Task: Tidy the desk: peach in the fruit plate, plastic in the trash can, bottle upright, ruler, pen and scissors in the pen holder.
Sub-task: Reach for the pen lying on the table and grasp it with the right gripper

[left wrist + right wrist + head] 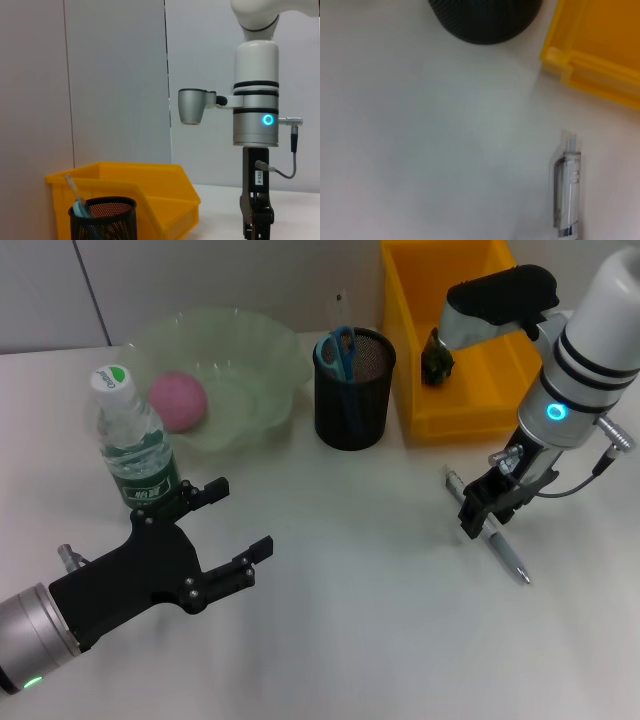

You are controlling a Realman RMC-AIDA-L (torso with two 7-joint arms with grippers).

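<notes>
A silver pen (507, 555) lies on the white table at the right; it also shows in the right wrist view (567, 197). My right gripper (489, 505) is low over the pen's middle, open, with a finger on each side. The black mesh pen holder (352, 390) holds blue scissors (338, 350) and a clear ruler (340, 308). A pink peach (178, 400) lies in the green fruit plate (262, 345). The water bottle (135, 440) stands upright. My left gripper (243, 517) is open and empty, just to the right of the bottle.
A yellow bin (470, 415) stands at the back right, with a small dark object (437, 360) at its left wall. The left wrist view shows the bin (165, 192), the holder (102, 220) and my right arm (255, 115).
</notes>
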